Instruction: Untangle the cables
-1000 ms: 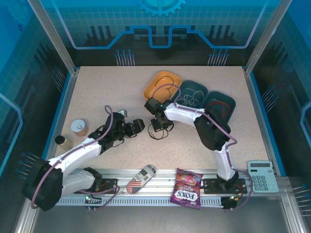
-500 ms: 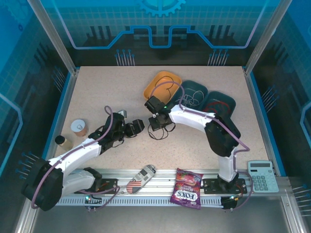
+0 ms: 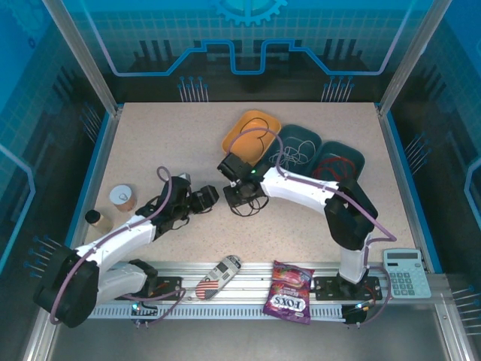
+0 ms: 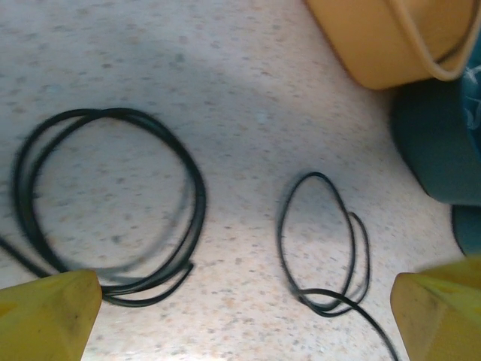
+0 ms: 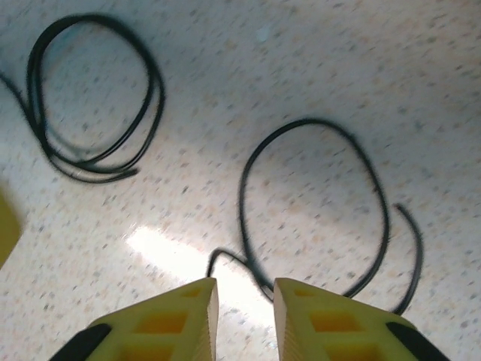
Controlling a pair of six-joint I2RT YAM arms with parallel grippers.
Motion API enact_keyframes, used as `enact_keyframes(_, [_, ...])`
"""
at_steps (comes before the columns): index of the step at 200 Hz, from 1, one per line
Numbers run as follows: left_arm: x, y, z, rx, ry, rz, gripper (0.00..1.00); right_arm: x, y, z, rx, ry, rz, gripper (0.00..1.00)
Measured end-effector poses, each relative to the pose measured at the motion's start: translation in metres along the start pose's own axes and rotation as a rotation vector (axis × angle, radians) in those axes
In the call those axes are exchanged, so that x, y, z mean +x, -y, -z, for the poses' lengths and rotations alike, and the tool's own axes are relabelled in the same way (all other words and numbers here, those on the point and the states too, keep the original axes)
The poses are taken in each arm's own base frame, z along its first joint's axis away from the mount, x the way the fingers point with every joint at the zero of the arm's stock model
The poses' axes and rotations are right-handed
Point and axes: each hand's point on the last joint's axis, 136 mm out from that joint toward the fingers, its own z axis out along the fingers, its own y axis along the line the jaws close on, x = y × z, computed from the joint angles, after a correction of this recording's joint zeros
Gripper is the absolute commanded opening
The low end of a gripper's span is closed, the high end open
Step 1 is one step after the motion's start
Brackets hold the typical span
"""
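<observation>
since a second ago your right arm has reached further left, and its end effector [image 5: 244, 292] has gone from shut to a narrow gap with nothing between the fingers. two black cables lie on the surface [image 3: 150, 135] just past its tips, each in loose loops. your left end effector [image 3: 206, 197] stands wide open and empty beside those loops. the white cable [image 3: 294, 155] sits in the middle teal tray [image 3: 314, 138] and the red cable [image 3: 337, 167] in the right teal tray [image 3: 359, 158]. the separating looks done; i'd judge only the two black ones are left, likely bound for the orange bowl [image 3: 248, 124].
</observation>
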Motion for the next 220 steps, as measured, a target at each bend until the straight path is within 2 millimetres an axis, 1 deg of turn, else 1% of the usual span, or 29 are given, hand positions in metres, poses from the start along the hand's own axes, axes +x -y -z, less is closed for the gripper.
enact_keyframes(21, [0.000, -0.016, 0.000, -0.035, 0.008, 0.055, 0.99, 0.005, -0.014, 0.009, 0.006, -0.006, 0.039, 0.32])
enact_keyframes(43, [0.001, -0.024, 0.002, -0.049, 0.013, 0.077, 0.99, 0.010, -0.018, 0.012, 0.029, -0.024, 0.060, 0.32])
enact_keyframes(62, [-0.001, -0.023, 0.005, -0.043, 0.022, 0.078, 0.99, 0.013, -0.012, 0.006, 0.069, -0.050, 0.065, 0.32])
enact_keyframes(90, [-0.004, -0.021, 0.007, -0.032, 0.033, 0.079, 0.99, 0.022, -0.002, -0.011, 0.132, -0.104, 0.073, 0.31])
enact_keyframes(101, [-0.004, -0.021, 0.008, -0.032, 0.034, 0.080, 0.99, 0.025, 0.000, -0.018, 0.146, -0.121, 0.077, 0.24])
enact_keyframes(115, [-0.003, -0.023, 0.008, -0.034, 0.033, 0.080, 0.99, 0.027, 0.000, -0.025, 0.151, -0.136, 0.083, 0.06])
enact_keyframes(121, [-0.002, -0.023, 0.009, -0.035, 0.032, 0.080, 0.99, 0.028, 0.000, -0.026, 0.154, -0.140, 0.084, 0.00])
enact_keyframes(149, [-0.003, -0.022, 0.011, -0.030, 0.036, 0.073, 0.99, 0.018, -0.001, -0.022, 0.168, -0.112, 0.102, 0.00])
enact_keyframes(162, [-0.004, -0.021, 0.013, -0.023, 0.040, 0.068, 0.99, 0.013, -0.002, -0.015, 0.180, -0.080, 0.119, 0.00])
enact_keyframes(181, [-0.005, -0.017, 0.016, -0.008, 0.045, 0.050, 0.99, 0.003, -0.008, 0.005, 0.186, -0.010, 0.156, 0.00])
enact_keyframes(220, [-0.007, -0.006, 0.019, 0.043, 0.048, 0.036, 0.99, -0.024, -0.036, 0.070, 0.087, 0.191, 0.198, 0.00])
